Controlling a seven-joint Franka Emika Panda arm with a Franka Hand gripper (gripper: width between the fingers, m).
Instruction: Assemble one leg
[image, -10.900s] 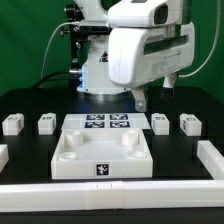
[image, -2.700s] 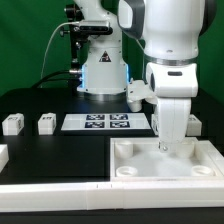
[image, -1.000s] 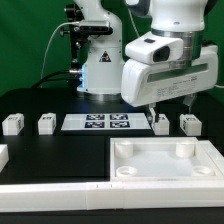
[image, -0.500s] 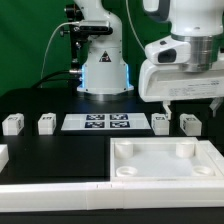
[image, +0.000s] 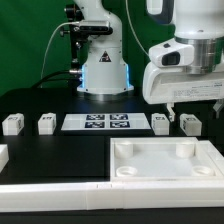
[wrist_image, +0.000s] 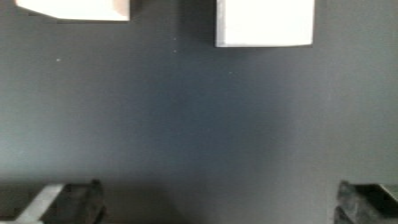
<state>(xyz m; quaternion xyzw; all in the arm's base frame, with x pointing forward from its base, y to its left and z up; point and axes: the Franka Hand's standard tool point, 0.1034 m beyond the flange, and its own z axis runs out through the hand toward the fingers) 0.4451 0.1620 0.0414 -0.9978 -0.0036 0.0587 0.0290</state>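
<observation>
Four small white legs stand in a row on the black table in the exterior view: two on the left (image: 12, 124) (image: 46, 124) and two on the right (image: 160, 123) (image: 190, 123). My gripper (image: 193, 106) hangs open and empty just above and in front of the two right legs, touching neither. In the wrist view the gripper (wrist_image: 214, 205) shows dark fingertips (wrist_image: 63, 200) far apart with bare table between them. Two white blocks (wrist_image: 267, 22) (wrist_image: 75, 8) lie ahead of it. The large white tray-like part (image: 165, 160) lies at the front right.
The marker board (image: 105, 122) lies flat between the two pairs of legs. A low white wall (image: 50, 186) runs along the front edge, with a short piece at the left (image: 3, 155). The robot base (image: 103, 70) stands at the back.
The gripper has risen off the tray-like part, leaving it at the front right, and moved to the exterior view's right, over the two right legs.
</observation>
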